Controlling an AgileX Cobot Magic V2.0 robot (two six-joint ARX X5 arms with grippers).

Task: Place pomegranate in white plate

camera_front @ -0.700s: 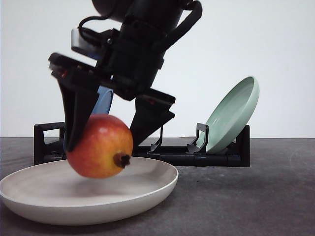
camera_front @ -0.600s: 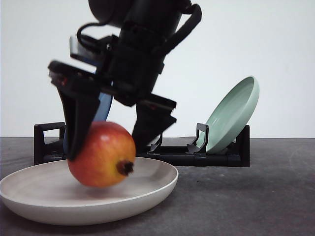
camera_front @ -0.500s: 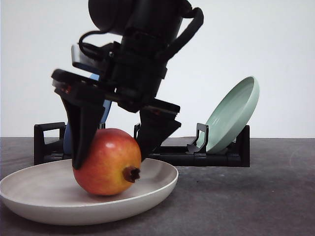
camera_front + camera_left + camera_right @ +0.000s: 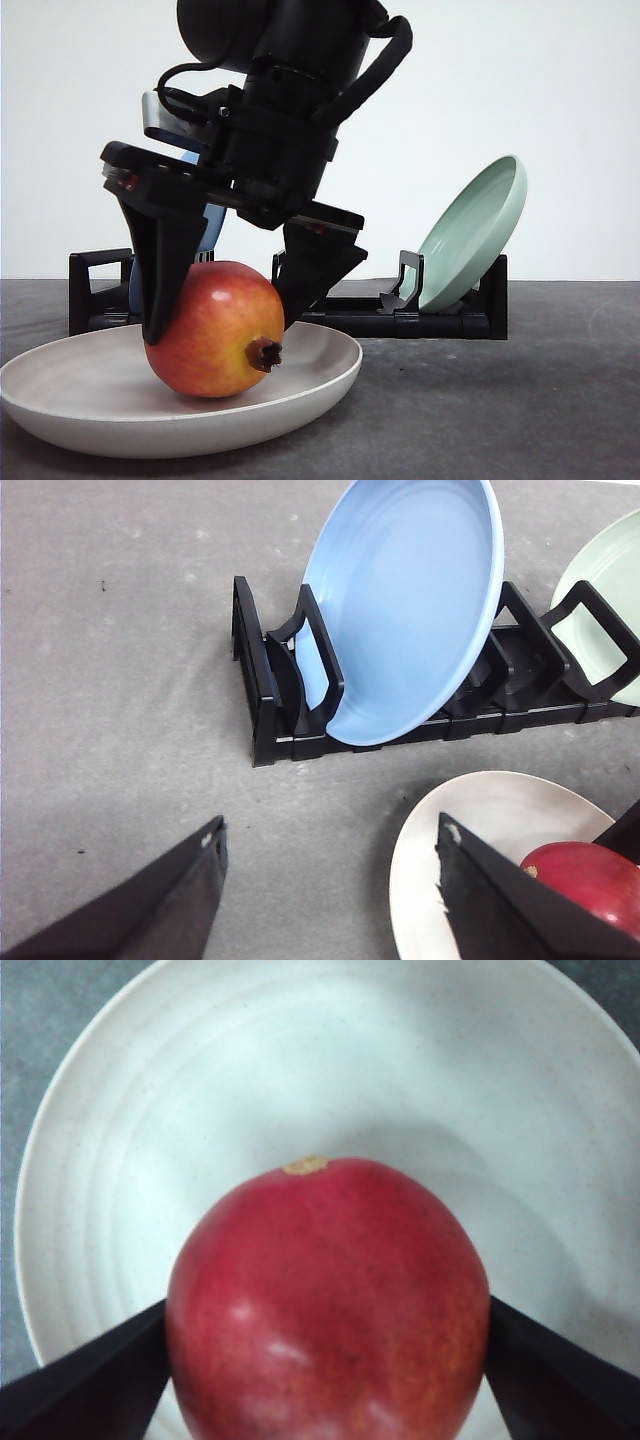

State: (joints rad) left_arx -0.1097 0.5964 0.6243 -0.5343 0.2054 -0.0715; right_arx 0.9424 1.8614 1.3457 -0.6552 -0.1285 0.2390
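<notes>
On the left half of the dark grey surface (image 4: 520,400), front view: white plate (image 4: 320,385) lies flat, the pomegranate (image 4: 210,335) sits in it, underside on the plate floor, dark calyx (image 4: 265,353) turned toward the camera and slightly right. My right claw (image 4: 222,325) comes down from above and pinches the fruit, one finger on its left flank, the other on its upper right.

Behind, a black rack (image 4: 420,322) runs left to right. A sliver of the blue plate (image 4: 212,225) shows past the claw body. At the right end a mint-green plate (image 4: 475,235) leans in its slot, tilted right.

Left wrist view adds what the front view hides: the blue plate (image 4: 410,610) in full, standing on edge in the rack (image 4: 265,700). The green plate (image 4: 610,590) is in a slot further along. My left claw (image 4: 330,832) is spread wide with bare surface between the fingers. White plate (image 4: 470,820) and part of the pomegranate (image 4: 590,880) sit at that frame's corner, well apart from this claw.

Right wrist view, looking straight down: the pomegranate (image 4: 330,1300) lies off-centre in the white plate (image 4: 200,1090), with the right claw (image 4: 325,1380) touching it on both sides. A small tan mark (image 4: 305,1166) shows on the fruit's far edge. The plate holds only the fruit.
</notes>
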